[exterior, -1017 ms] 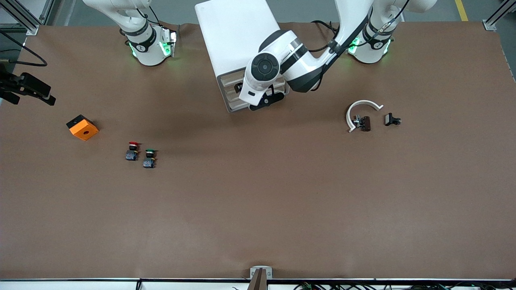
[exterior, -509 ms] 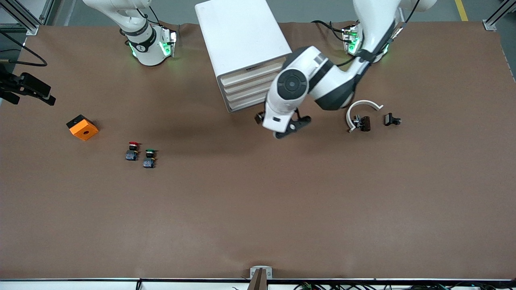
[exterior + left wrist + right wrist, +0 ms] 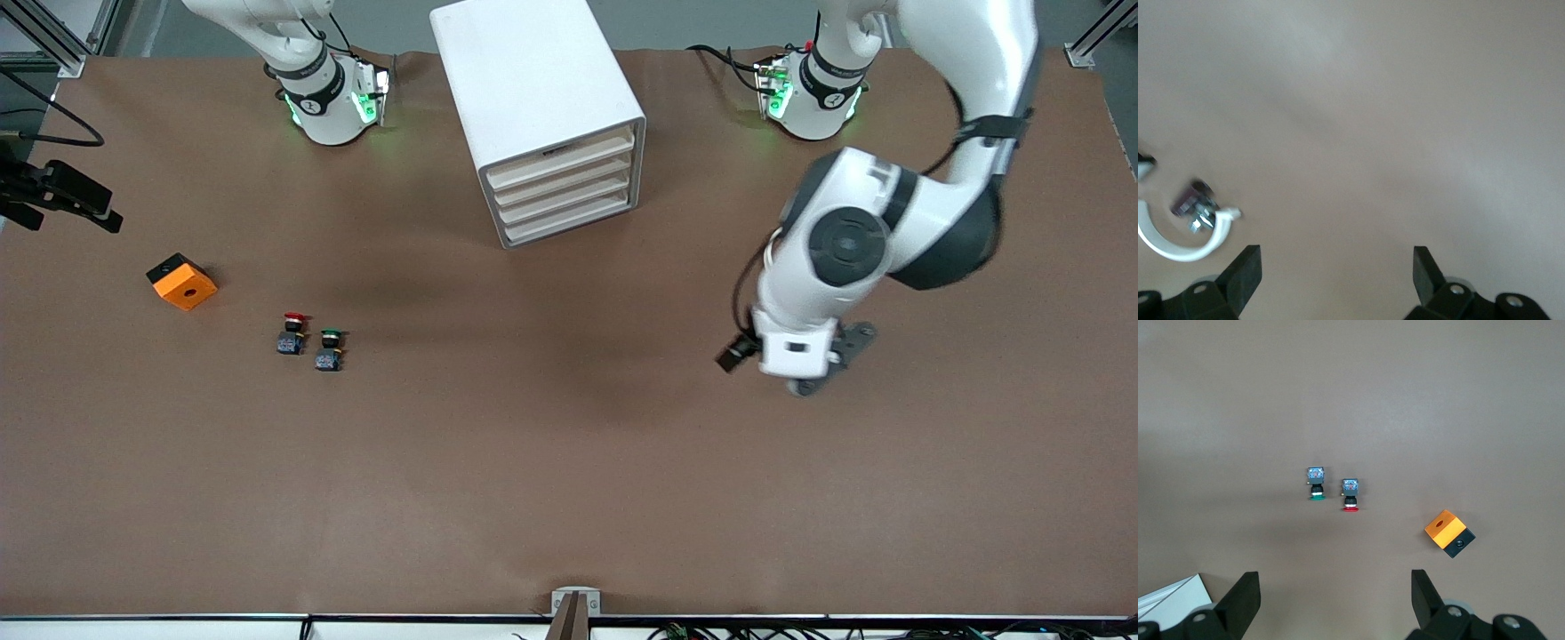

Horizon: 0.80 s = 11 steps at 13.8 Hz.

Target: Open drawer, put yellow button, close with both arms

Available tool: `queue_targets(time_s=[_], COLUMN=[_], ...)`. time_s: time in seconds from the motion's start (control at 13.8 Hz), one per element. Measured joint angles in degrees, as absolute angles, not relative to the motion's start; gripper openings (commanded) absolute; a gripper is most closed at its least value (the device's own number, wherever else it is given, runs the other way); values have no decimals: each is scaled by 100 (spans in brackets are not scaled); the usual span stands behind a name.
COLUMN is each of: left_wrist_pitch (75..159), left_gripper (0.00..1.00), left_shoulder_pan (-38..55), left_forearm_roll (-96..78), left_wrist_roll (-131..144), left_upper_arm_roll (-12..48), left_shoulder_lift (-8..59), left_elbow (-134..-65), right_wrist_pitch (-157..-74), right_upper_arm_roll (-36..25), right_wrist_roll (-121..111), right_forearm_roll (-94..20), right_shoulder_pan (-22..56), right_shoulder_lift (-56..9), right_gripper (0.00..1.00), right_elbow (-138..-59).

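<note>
We see red button (image 3: 292, 332), green button (image 3: 329, 348) and orange block (image 3: 181, 281) lying well apart from the cabinet (image 3: 542, 116); its top drawer (image 3: 560, 158) sits flush. Left gripper (image 3: 1337, 283) and right gripper (image 3: 1335, 603) both released.

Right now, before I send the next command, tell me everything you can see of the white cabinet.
The white cabinet is a boxy, smooth unit, plastic by the look, standing on the table between the two arm bases. Its front holds four stacked shallow cream-fronted drawers. All four look flush, the drawer at the top included. It sits turned at an angle. Nothing touches it; one corner shows in the right wrist view.
</note>
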State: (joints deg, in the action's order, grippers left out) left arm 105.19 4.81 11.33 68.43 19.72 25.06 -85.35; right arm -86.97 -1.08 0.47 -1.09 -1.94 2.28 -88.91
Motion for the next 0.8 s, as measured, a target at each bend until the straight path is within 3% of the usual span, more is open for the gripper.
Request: queue_targets(time_s=[0.44,0.8], left_wrist_pitch=[9496,9334], left_gripper=[100,100], left_shoulder_pan=[-440,-839], left_forearm_roll=[1451,1451], left_wrist_roll=[5384,4396], left_upper_arm_roll=[1961,1968], left_shoulder_lift=[2195,1836], left_elbow=[-7869,-7753], right_wrist_pitch=[-8696,-8696], right_upper_arm_roll=[-107,-106], right_wrist_roll=[39,34], right_forearm_roll=[-108,-108], right_shoulder_pan=[-195,-195], right_shoulder_lift=[226,226], right_gripper=[100,100], right_elbow=[-8891,-8891])
